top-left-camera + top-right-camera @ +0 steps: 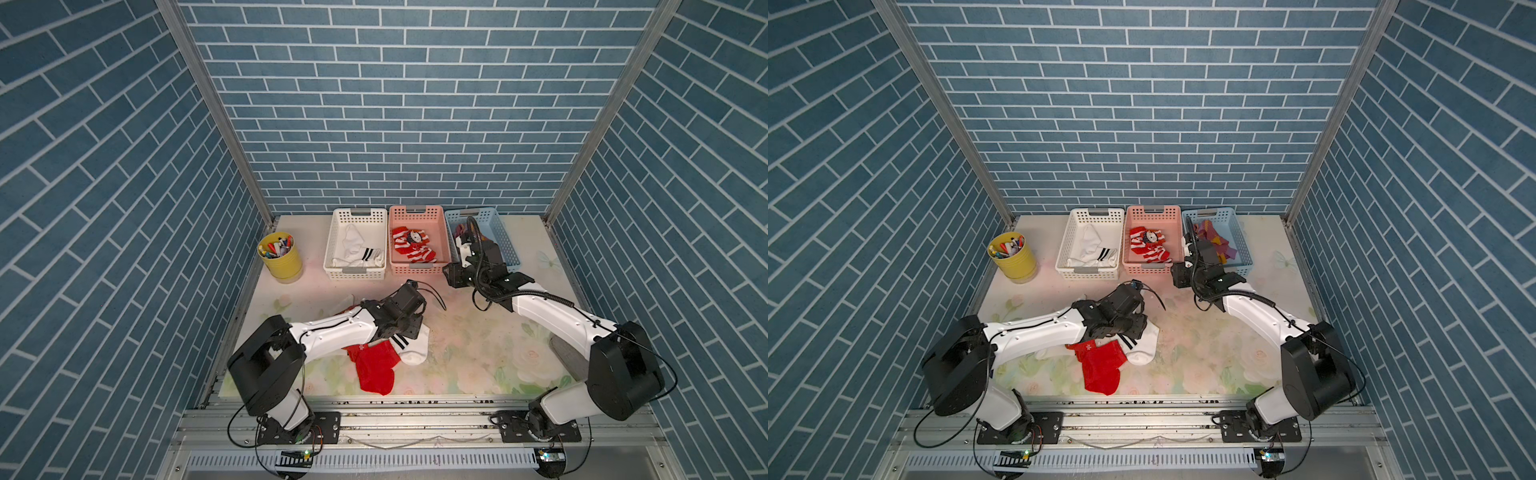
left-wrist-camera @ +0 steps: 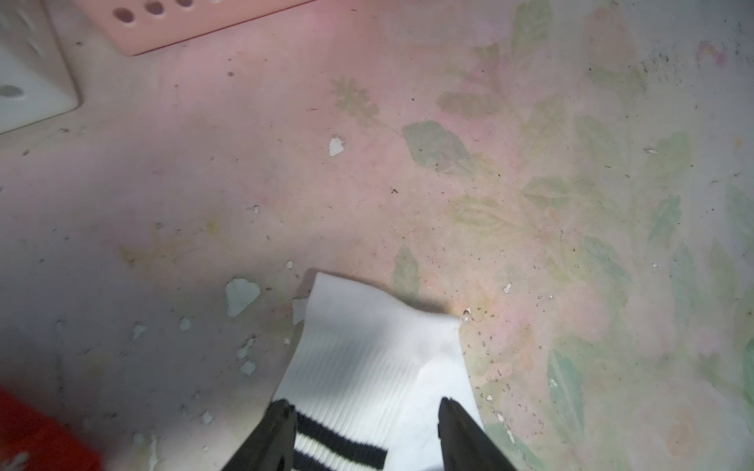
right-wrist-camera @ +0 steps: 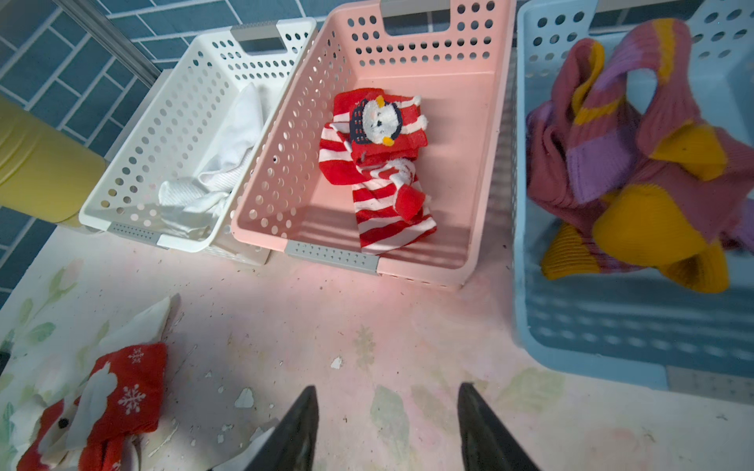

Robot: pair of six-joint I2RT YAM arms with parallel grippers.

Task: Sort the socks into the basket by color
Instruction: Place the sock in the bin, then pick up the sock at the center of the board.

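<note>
White sock (image 2: 367,359) on floral tabletop (image 2: 530,204), cuff aimed at pink basket (image 2: 183,24); left gripper (image 2: 363,412) half open astride bands, right gripper (image 3: 387,403) half open, empty. Blue brick walls (image 1: 395,104).

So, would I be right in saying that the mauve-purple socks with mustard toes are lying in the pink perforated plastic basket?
Not quite: the mauve-purple socks with mustard toes lie in the light blue perforated plastic basket, not the pink one. The pink perforated plastic basket holds the red socks with white stripes. The right wrist view shows this clearly.
</note>
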